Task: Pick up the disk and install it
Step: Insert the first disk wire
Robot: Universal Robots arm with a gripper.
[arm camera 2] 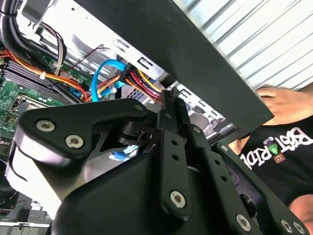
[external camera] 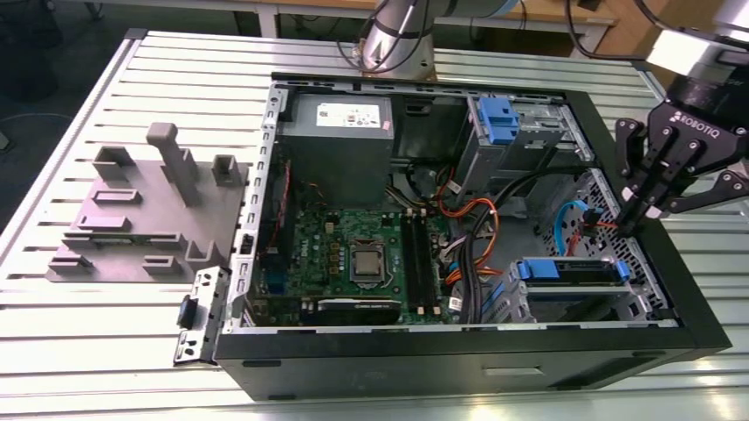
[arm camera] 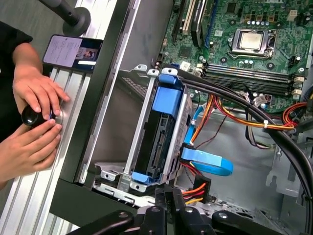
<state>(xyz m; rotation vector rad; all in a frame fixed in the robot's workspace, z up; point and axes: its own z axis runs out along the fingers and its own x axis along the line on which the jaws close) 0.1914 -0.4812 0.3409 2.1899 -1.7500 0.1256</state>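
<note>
- Blue-framed disk appears seated at the case's corner; gripper, nearly closed, most likely on something, hangs over the case's edge nearby.
- Risk: its tips snagging the orange cables beside the disk.

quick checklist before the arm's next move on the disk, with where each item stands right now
1. Gripper empty: not ok, its fingers are nearly shut, most likely with something between them.
2. Disk located: ok, it stands on edge in the metal cage, with its blue bracket around it.
3. Cables away from the disk: not ok, a blue flat cable and orange wires lie right by the cage end.
4. Person's hands outside the case: ok, they are beyond its black wall.
5. Disk locked into the cage: cannot tell.
</note>
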